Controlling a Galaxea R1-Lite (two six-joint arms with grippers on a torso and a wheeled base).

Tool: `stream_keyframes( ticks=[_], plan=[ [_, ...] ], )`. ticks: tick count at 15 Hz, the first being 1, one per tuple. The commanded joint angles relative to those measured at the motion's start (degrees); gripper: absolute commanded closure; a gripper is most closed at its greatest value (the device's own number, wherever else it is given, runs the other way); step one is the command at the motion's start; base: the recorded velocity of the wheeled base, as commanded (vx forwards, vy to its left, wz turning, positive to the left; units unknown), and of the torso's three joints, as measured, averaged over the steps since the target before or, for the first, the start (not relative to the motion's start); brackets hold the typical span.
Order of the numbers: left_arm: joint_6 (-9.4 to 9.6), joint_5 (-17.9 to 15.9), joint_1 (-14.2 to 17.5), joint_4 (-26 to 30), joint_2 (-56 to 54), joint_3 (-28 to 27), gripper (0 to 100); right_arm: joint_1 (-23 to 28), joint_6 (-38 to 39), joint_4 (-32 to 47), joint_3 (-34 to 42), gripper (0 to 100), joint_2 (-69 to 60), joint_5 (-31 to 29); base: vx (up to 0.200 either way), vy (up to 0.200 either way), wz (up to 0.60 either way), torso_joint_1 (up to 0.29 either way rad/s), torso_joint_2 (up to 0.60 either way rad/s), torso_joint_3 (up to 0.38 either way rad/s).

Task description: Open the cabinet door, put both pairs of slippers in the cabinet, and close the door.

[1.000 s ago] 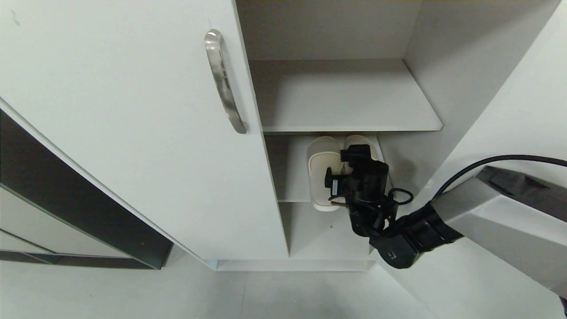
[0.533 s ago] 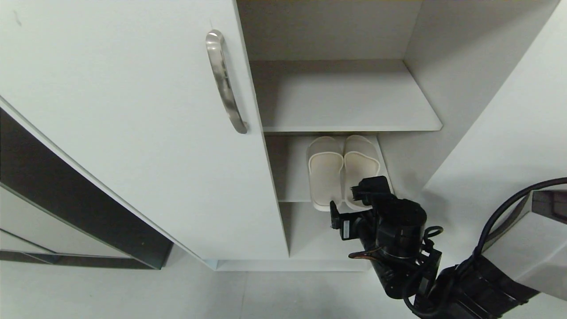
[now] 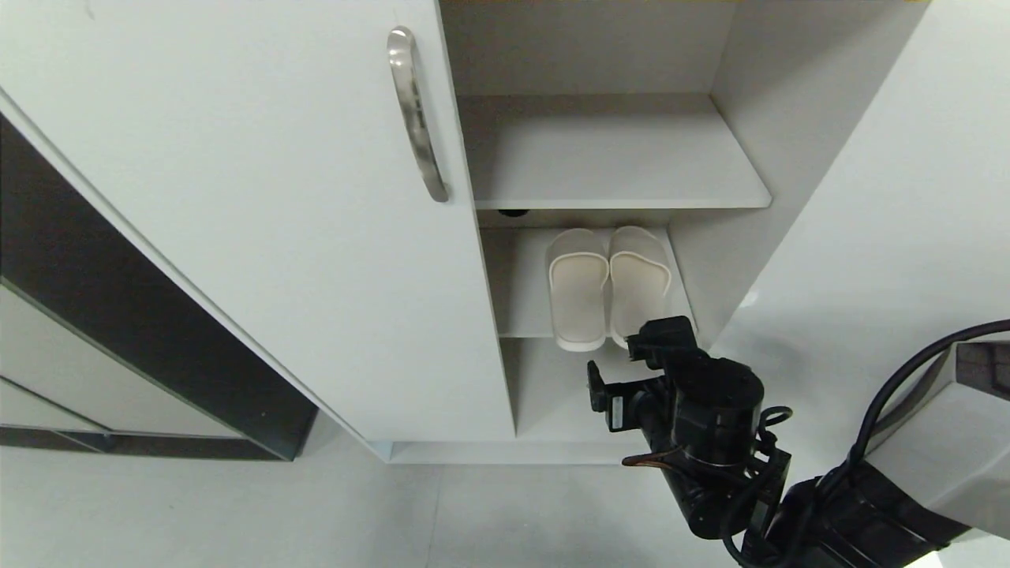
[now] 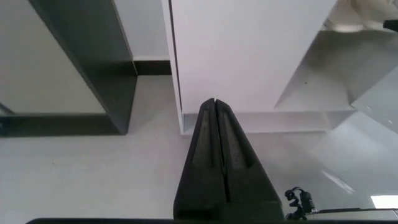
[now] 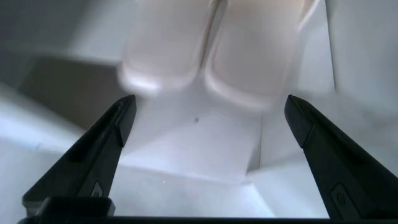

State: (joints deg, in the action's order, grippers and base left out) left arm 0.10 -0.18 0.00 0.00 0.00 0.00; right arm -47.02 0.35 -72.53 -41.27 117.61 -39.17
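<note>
On the middle shelf (image 3: pixel 517 292), 1 pair of slippers (image 3: pixel 607 284) is laid side by side, long axes running inward, heels toward the right gripper (image 3: pixel 627 361), which is held spread and empty just before them; the left gripper (image 4: pixel 214 155) is clamped closed.

lower right of frame: black right gripper (image 3: pixel 629 364), round black wrist (image 3: pixel 714 394), looping black cables (image 3: pixel 872 414), silver-grey forearm (image 3: pixel 947 473).

Two slippers (image 3: pixel 578 288), one cabinet (image 3: pixel 615 158), one metal door handle (image 3: pixel 418 118)
</note>
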Motion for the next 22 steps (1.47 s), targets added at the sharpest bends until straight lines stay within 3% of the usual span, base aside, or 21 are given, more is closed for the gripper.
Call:
stream_keyframes(
  ticks=[1, 3, 22],
  plan=[
    [-0.01, 0.01, 0.00, 0.00, 0.09, 0.00, 100, 0.00, 0.00, -0.06, 0.13, 0, 0.33, -0.03, -0.200, 0.000, 0.00, -0.002, 0.01, -0.002],
    [-0.01, 0.01, 0.00, 0.00, 0.09, 0.00, 100, 0.00, 0.00, -0.06, 0.31, 0, 0.33, -0.03, -0.200, 0.000, 0.00, 0.000, 0.00, 0.000],
    [-0.01, 0.27, 0.00, -0.09, 0.09, 0.00, 100, 0.17, -0.18, -1.65, 0.84, 0, 1.13, -0.12, 0.000, 0.000, 0.00, 0.000, 0.00, 0.000]
  ],
)
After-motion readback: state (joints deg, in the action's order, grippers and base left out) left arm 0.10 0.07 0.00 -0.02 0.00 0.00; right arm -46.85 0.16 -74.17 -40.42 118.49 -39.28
